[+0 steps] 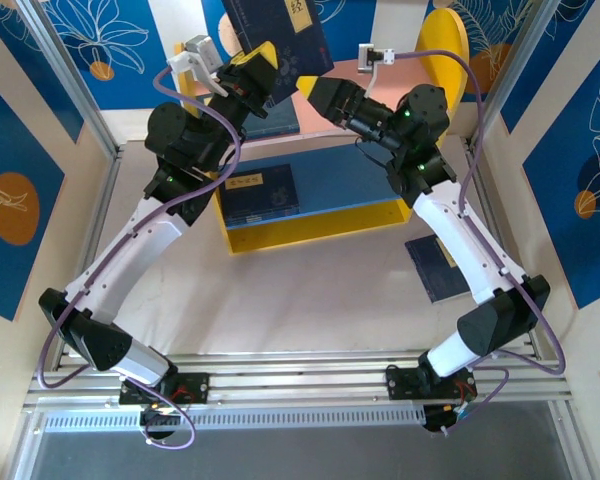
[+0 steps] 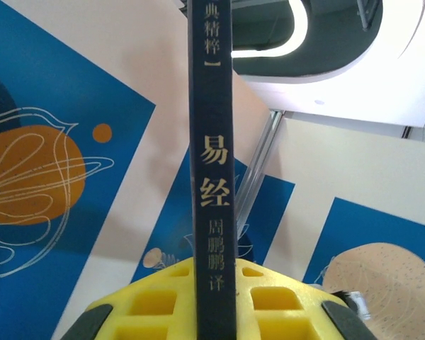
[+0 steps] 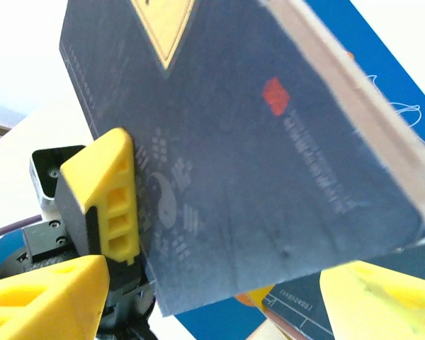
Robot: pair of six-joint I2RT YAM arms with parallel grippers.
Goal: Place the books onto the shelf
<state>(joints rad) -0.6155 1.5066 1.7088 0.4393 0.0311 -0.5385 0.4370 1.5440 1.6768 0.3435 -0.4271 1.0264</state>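
Near me: one navy book lies flat on the table beside my right arm. Farther: second book lies on the shelf, on its blue board. Farthest: left gripper pinches the raised book. Right gripper is spread, its fingers flanking that book's lower edge.

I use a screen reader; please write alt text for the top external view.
The left gripper holds a navy book above the shelf, with the open right gripper beside it. A second book lies on the shelf's blue board, a third book on the table.
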